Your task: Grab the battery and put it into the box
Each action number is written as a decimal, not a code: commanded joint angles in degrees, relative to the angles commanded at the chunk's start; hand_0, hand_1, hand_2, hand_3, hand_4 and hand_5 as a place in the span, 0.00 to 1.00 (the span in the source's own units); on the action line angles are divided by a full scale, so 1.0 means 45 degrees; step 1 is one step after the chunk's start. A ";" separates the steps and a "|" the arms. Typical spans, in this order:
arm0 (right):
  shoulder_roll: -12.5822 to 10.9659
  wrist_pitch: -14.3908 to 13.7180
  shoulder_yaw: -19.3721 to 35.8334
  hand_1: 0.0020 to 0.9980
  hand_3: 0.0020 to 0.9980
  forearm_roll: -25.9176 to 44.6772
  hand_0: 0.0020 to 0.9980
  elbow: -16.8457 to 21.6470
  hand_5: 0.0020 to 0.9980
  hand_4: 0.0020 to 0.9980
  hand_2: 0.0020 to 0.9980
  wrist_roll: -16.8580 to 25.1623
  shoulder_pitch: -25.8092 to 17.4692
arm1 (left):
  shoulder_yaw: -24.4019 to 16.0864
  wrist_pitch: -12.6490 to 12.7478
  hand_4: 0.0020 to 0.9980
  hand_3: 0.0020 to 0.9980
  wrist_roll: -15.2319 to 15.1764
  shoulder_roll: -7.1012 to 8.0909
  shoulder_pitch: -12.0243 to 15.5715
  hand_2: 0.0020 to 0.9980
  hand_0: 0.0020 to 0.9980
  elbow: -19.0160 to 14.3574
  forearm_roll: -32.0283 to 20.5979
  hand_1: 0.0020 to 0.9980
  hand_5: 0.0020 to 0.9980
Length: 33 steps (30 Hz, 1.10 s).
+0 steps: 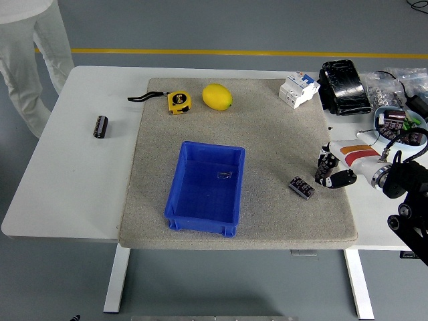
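While the battery (301,187) lies flat on the grey mat (267,120), just right of the blue box (175,200), the right hand (332,170) hovers beside it, empty, fingers loosely curled downward, seemingly lined up for a grasp from the right.

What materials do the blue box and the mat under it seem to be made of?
The blue box looks like moulded plastic: uniform colour, smooth faintly glossy walls, ribbed base edge. The mat looks like felt or dense foam: matte, speckled beige-grey, no shine; which one is unclear.
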 joint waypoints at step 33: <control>-0.0115 0.0479 -0.0062 0.41 0.46 -0.0296 0.43 -0.0120 0.25 0.79 0.45 0.0182 0.0047 | 0.0396 0.0040 0.81 0.75 0.0023 0.0031 0.0032 0.68 0.60 0.0000 -0.0364 0.60 0.96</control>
